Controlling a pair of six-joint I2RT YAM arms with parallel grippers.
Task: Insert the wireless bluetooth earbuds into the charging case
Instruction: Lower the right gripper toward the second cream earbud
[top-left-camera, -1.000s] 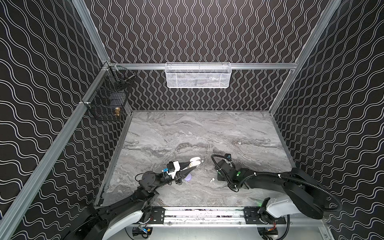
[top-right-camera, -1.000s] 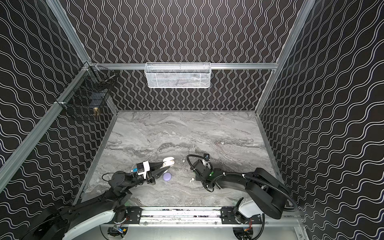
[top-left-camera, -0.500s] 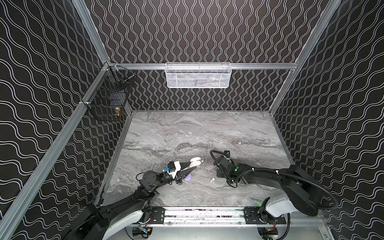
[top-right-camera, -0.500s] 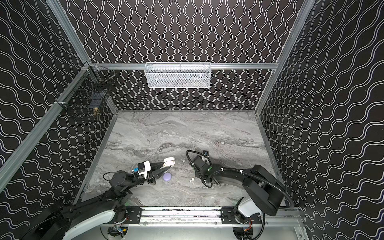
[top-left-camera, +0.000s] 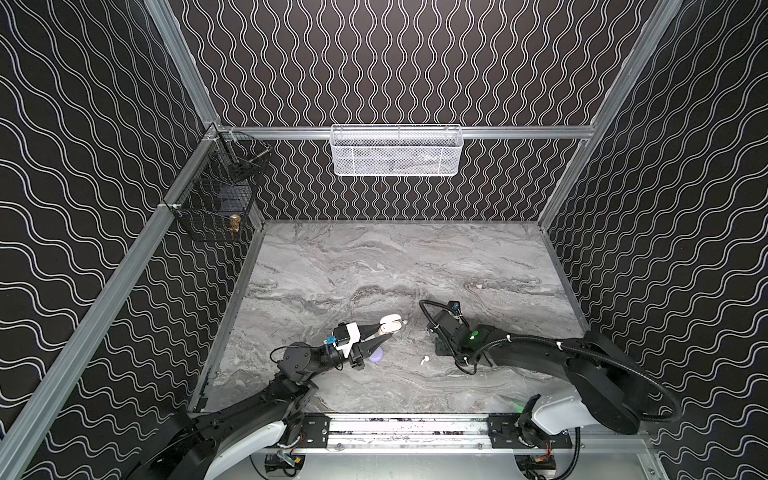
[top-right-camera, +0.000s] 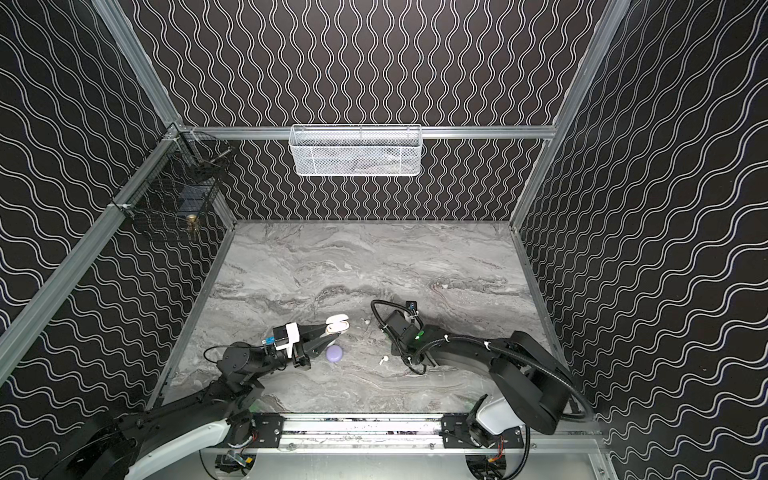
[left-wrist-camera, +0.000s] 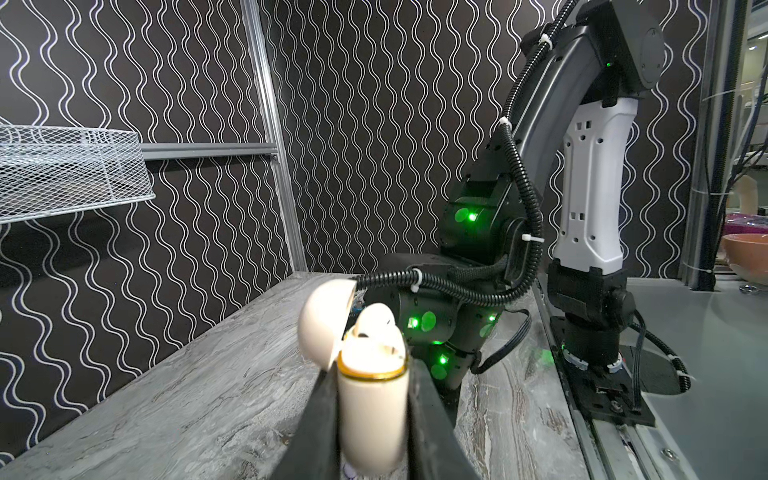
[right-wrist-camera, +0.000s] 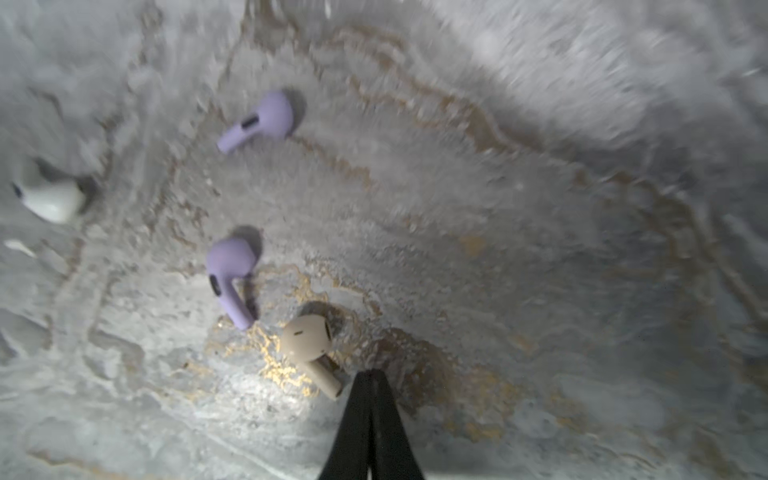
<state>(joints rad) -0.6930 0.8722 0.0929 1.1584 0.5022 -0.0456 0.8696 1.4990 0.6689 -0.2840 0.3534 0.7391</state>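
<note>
My left gripper (left-wrist-camera: 372, 374) is shut on the cream charging case (left-wrist-camera: 372, 411), held upright with its lid (left-wrist-camera: 326, 320) tipped open. One cream earbud (left-wrist-camera: 376, 318) sits in it. In both top views the case (top-left-camera: 390, 323) (top-right-camera: 337, 323) is just left of the table's middle. My right gripper (right-wrist-camera: 371, 374) is shut and empty, its tips beside the stem of a cream earbud (right-wrist-camera: 309, 353) lying on the marble. Two lavender earbuds (right-wrist-camera: 257, 120) (right-wrist-camera: 228, 278) and a white one (right-wrist-camera: 50, 199) lie further off. Another white earbud (top-left-camera: 424, 360) lies between the arms.
A closed lavender case (top-right-camera: 334, 353) rests on the marble under my left gripper. The right wrist (top-left-camera: 449, 332) hides its own fingers in both top views. A white mesh basket (top-left-camera: 395, 151) hangs on the back wall, a black wire basket (top-left-camera: 216, 199) on the left wall.
My right wrist has shifted a little left and away from the front rail. The left arm and the case it holds have stayed put.
</note>
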